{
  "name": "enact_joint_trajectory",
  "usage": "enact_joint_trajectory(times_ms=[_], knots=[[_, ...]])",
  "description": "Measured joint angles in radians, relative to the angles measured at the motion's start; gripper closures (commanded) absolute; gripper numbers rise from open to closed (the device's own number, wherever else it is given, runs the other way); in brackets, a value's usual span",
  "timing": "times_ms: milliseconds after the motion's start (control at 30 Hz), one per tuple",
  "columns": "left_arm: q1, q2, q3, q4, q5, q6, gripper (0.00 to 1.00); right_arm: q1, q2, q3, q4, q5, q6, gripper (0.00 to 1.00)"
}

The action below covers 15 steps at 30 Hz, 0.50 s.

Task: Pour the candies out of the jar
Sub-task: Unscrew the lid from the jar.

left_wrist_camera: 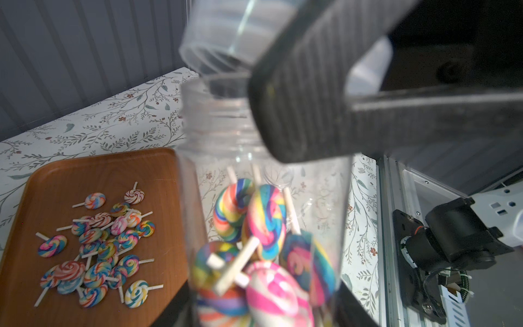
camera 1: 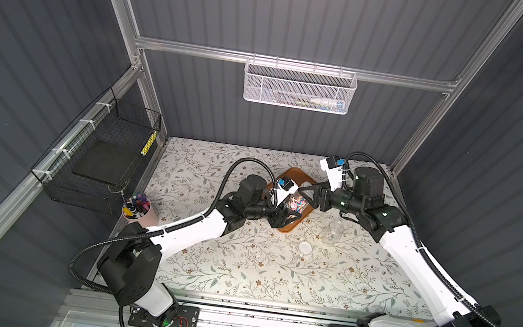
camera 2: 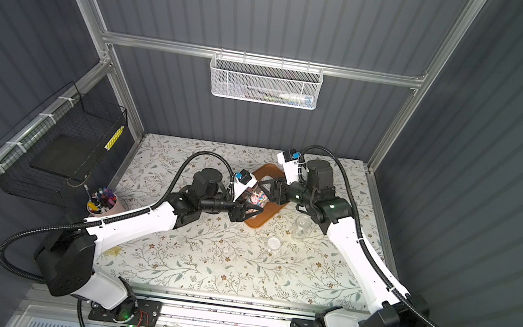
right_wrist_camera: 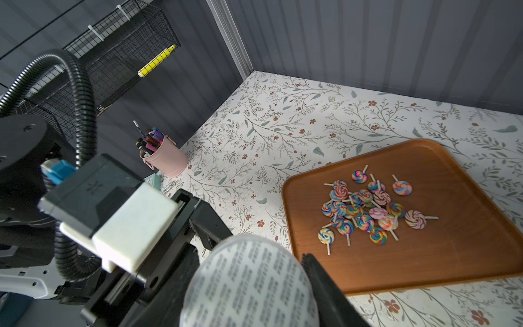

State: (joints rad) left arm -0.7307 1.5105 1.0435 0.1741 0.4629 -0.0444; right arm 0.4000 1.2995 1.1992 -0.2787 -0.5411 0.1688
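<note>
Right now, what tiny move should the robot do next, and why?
Probably tilt the jar so its mouth dips toward the tray. The left claw grips it, several candies sit far from the mouth, and the rest lie on the tray already.

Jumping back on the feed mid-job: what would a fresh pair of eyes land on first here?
The bright heap of swirled lollipop candies stands out most. It lies on the brown tray toward the back of the floral table. Next comes the clear jar held by the left gripper over that tray, with several candies inside and the right gripper at its mouth.
</note>
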Motion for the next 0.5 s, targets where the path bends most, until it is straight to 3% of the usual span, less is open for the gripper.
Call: enact_joint_trajectory(times_ms=[500], knots=[[-0.004,0.000,0.000,0.022,-0.003,0.008,1.00,-0.063,0.002,-0.002,0.000,-0.115,0.061,0.53]])
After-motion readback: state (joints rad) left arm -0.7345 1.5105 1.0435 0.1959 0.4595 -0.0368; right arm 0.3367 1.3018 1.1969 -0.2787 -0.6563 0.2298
